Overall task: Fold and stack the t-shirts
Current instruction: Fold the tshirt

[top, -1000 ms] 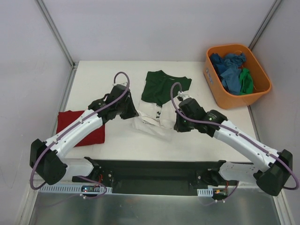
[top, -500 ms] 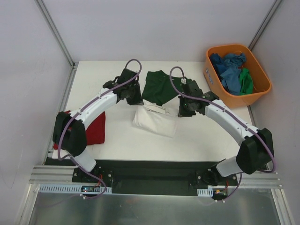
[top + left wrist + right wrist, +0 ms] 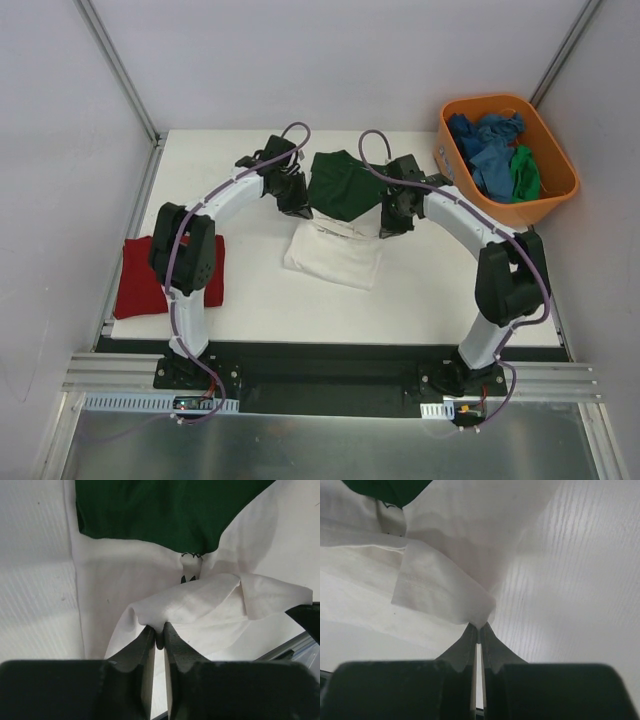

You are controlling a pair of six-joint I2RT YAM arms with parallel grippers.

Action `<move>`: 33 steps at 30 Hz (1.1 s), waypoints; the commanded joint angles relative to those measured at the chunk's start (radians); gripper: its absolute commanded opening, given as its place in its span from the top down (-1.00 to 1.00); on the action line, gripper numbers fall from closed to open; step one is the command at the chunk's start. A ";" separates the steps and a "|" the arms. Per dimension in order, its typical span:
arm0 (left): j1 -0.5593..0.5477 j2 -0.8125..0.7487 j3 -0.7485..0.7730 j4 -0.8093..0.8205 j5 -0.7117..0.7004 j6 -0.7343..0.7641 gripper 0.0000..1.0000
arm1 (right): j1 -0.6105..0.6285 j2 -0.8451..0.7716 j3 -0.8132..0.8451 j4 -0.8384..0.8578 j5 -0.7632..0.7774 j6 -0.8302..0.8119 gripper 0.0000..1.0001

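White-and-green t-shirt (image 3: 335,260), hem nipped in left pincer (image 3: 159,633), right pincer (image 3: 479,630)

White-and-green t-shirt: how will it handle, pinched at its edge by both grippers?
Likely floppy: the white-and-green t-shirt drapes and creases between the left gripper and right gripper. Probably light, since thin pinches hold it. It may slip, as each grip catches only an edge.
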State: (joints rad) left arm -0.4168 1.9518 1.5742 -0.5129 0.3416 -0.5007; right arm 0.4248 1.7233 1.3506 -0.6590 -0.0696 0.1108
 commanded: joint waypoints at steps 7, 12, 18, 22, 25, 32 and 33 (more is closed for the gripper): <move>0.053 0.086 0.126 -0.003 0.186 0.047 -0.44 | -0.041 0.125 0.185 -0.074 0.031 -0.060 -0.05; 0.047 -0.078 -0.013 0.002 0.126 0.034 -0.99 | -0.029 -0.012 0.102 -0.051 0.004 -0.042 -0.95; 0.044 -0.335 -0.337 0.034 0.039 -0.019 -0.98 | 0.018 -0.197 -0.142 0.030 -0.099 0.041 -0.98; 0.044 -0.467 -0.509 0.060 0.019 -0.051 -0.99 | 0.066 -0.292 -0.292 0.074 -0.108 0.092 -0.99; 0.044 -0.504 -0.592 0.077 0.023 -0.065 -0.99 | 0.100 -0.349 -0.376 0.091 -0.130 0.111 -0.99; 0.049 -0.467 -0.669 0.145 0.010 -0.052 -0.74 | 0.150 -0.418 -0.476 0.113 -0.142 0.153 -0.93; 0.049 -0.441 -0.668 0.152 0.014 -0.052 -0.69 | 0.152 -0.419 -0.476 0.113 -0.142 0.155 -0.93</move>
State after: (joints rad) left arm -0.3668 1.4746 0.9073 -0.4385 0.3759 -0.5495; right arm 0.5621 1.3579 0.8818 -0.5865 -0.1925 0.2241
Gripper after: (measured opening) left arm 0.888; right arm 0.969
